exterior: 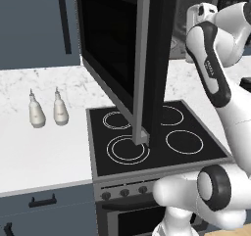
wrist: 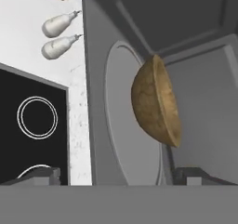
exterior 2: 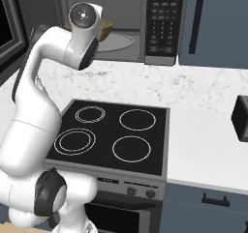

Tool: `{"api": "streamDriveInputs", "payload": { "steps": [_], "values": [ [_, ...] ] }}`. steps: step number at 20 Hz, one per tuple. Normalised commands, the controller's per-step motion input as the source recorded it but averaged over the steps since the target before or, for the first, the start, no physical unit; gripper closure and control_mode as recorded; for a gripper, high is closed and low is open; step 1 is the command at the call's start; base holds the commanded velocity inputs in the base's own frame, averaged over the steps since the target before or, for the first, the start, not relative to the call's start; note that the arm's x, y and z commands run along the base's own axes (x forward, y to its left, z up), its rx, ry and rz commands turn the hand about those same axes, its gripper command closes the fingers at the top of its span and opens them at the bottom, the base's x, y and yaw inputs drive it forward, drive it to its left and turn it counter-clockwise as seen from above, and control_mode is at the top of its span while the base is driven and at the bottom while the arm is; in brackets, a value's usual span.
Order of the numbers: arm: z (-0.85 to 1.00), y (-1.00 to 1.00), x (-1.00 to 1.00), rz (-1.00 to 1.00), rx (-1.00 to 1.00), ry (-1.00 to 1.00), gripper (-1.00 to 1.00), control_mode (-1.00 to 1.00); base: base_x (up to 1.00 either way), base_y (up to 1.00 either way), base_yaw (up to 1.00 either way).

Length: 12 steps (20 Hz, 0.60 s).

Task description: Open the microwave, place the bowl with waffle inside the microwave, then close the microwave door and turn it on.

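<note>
Bowl with waffle (wrist: pixel 155 107) sits inside the microwave (exterior 2: pixel 145 24), on the round turntable plate (wrist: pixel 118 125), and nothing is holding it. In the right base view a small yellow-brown part of it shows behind the arm's wrist. The microwave door (exterior: pixel 127 59) stands wide open, swung out over the black stove (exterior 2: pixel 114 135). The fingers (wrist: pixel 39 174) are spread far apart, one tip on each side of the hand view, with the bowl just in front of them and free. Two small white bottles (exterior: pixel 47 110) stand side by side on the marble counter (exterior: pixel 44 152), left of the stove.
</note>
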Motion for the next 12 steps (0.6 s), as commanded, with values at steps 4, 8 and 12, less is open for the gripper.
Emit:
{"api": "streamDriveInputs", "payload": {
  "steps": [4, 8, 12],
  "values": [
    [-0.34, 0.06, -1.0, 0.12, -0.18, -0.01, 1.0, -1.0, 0.0, 0.0, 0.0],
    [-0.11, 0.09, -0.26, 0.08, -0.09, 0.01, 1.0, -1.0, 0.0, 0.0, 0.0],
    [-0.01, 0.0, -0.09, 0.01, 0.0, 0.0, 1.0, -1.0, 0.0, 0.0, 0.0]
  ]
}}
